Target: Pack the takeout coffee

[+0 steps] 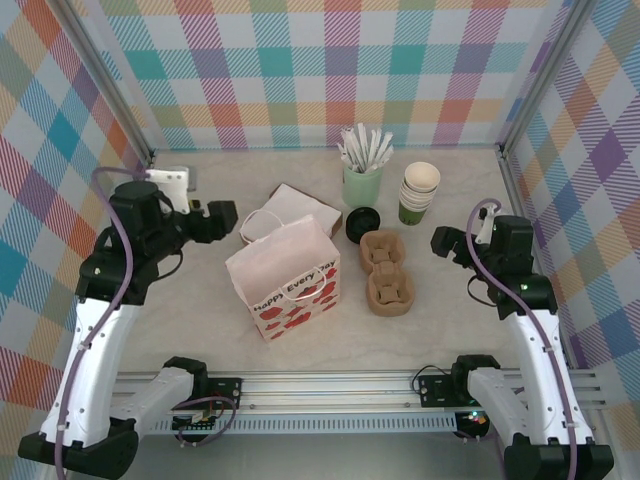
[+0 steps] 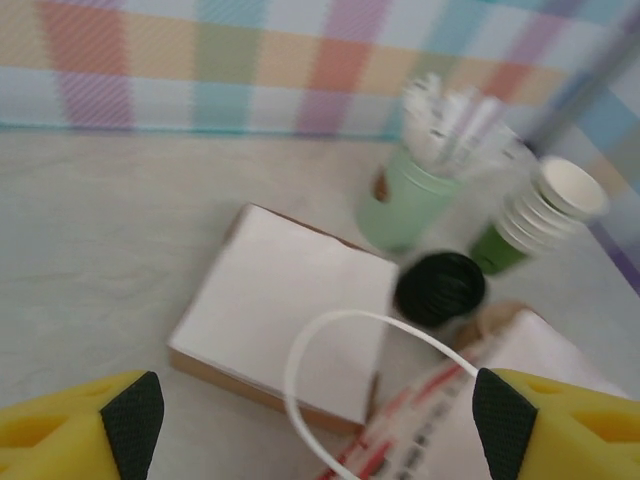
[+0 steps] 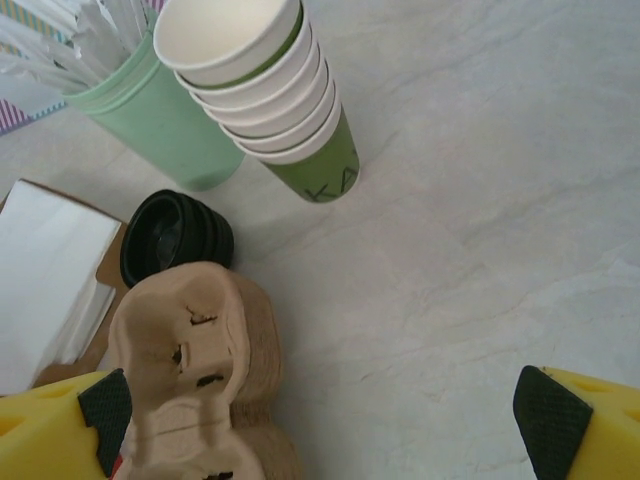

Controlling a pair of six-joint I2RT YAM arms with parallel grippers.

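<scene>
The left end effector (image 1: 226, 218) hung wide at ten o'clock of the bag (image 1: 285, 275); the right end effector (image 1: 442, 243), wide too, at two o'clock of the carriers (image 1: 386, 272).

A pale paper bag (image 1: 285, 275) printed with red shapes stands upright at the middle of the light table (image 1: 180, 320), its white handle (image 2: 340, 314) looping above the open top. Just behind it lies a flat stack of white napkins (image 1: 300, 205) on brown card. Further right stands a mint cup (image 1: 362, 185) full of white sticks (image 1: 365, 148), with a stack of white and green cups (image 1: 418, 193) beside it. A brown cardboard cup carrier (image 1: 386, 272) lies right of the bag. Plaid walls (image 1: 300, 70) surround the table.
</scene>
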